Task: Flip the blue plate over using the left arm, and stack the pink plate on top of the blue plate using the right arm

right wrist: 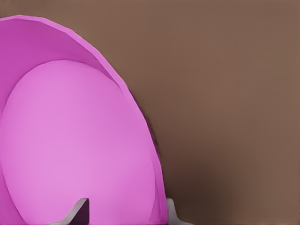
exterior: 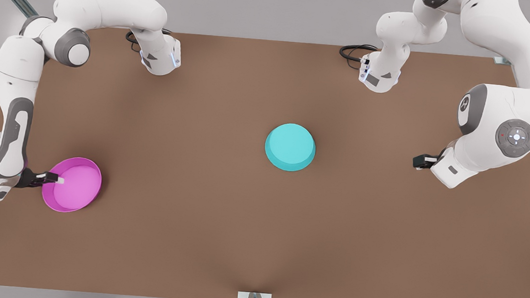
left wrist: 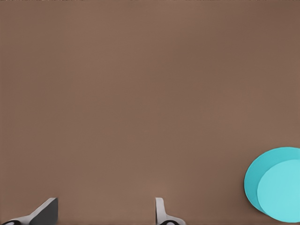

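Tabletop [exterior: 200, 230] comes first: a wide brown surface carrying both arms and both dishes. By what the wrist views show, the right arm [exterior: 9, 112] is the one at the front view's left, bent down beside the pink plate, and the left arm [exterior: 502, 122] is the one at the front view's right.

Next in size, the blue plate [exterior: 290, 147] lies near the middle of the table with its flat base upward and its rim down, so the flip appears to be already done and a flat top is ready to receive a second dish. It is well apart from everything else. In the left wrist view it sits off to one side of the fingers, a sign that this arm is parked clear of the stacking spot.

The pink plate [exterior: 72, 184] rests right way up near the front view's left edge, far from the blue one; the stacking step has not been carried out.

Smallest are the pincers. The right gripper [exterior: 55, 179] reaches in sideways over the pink plate's near rim; the right wrist view shows one finger inside the wall and one outside, a straddle that suits a rim pinch, with the fingers spread and not yet clenched. The left gripper [exterior: 421, 161] waits well above the table, fingers released and holding nothing.
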Controlling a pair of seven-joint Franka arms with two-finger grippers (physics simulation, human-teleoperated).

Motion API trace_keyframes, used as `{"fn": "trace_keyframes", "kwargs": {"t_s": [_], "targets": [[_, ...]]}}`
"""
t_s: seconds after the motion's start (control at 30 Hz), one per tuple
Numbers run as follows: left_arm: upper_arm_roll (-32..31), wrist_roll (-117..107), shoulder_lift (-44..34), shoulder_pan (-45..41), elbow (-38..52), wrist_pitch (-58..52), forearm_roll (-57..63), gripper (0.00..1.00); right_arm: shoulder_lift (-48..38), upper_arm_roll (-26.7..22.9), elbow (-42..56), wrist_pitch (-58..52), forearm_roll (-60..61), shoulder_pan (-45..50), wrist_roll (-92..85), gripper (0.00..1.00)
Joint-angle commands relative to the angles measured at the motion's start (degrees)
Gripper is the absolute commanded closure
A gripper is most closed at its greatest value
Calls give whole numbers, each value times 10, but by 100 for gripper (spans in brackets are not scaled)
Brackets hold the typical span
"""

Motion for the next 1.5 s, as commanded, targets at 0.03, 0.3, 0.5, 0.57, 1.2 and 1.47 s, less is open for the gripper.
{"fn": "trace_keyframes", "kwargs": {"t_s": [0.03,0.3,0.5,0.57,1.2,1.47], "targets": [[0,1,0,1,0,0,0,0,0,0,0,0,0,0,0,40],[0,0,0,1,0,1,-1,0,1,0,-1,0,0,0,1,49],[0,0,1,1,0,1,-1,0,1,0,-1,0,-1,0,1,64],[0,1,1,1,0,1,0,0,1,0,-1,0,-1,0,0,67],[-1,0,2,0,1,2,0,0,-1,0,-2,2,-1,-1,-2,79],[-1,-1,2,0,1,2,0,0,-16,13,3,-34,24,2,-3,79]]}}
